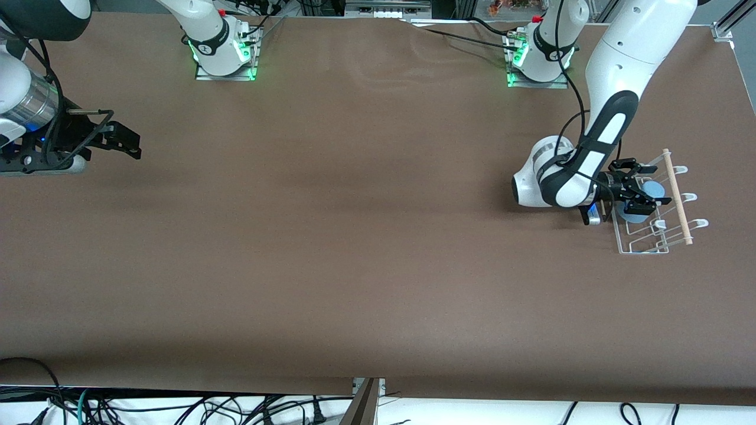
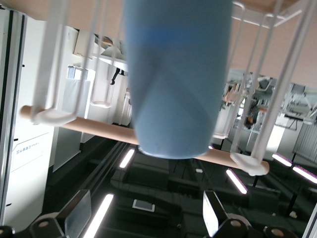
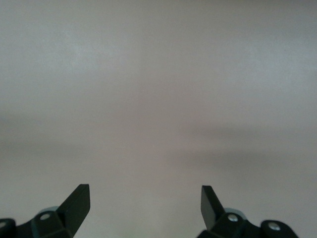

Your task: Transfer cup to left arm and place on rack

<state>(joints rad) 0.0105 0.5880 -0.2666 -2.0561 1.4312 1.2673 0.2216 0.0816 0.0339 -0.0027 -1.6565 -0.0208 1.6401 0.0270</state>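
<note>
Brown tabletop, cup already among the rack's wires: the placing step is at its end.

Largest first: my left arm reaches down from its base at about one o'clock to the rack, which sits at about three o'clock on the table, at the left arm's end. My left gripper is at the rack's nine o'clock edge, fingers spread wide and apart from the cup, which sits inside the white loops with the wooden dowel crossing it. My right gripper waits at nine o'clock over bare table, fingers parted and empty. Next, I judge, I must draw the left gripper straight back without snagging a wire or nudging the cup.
</note>
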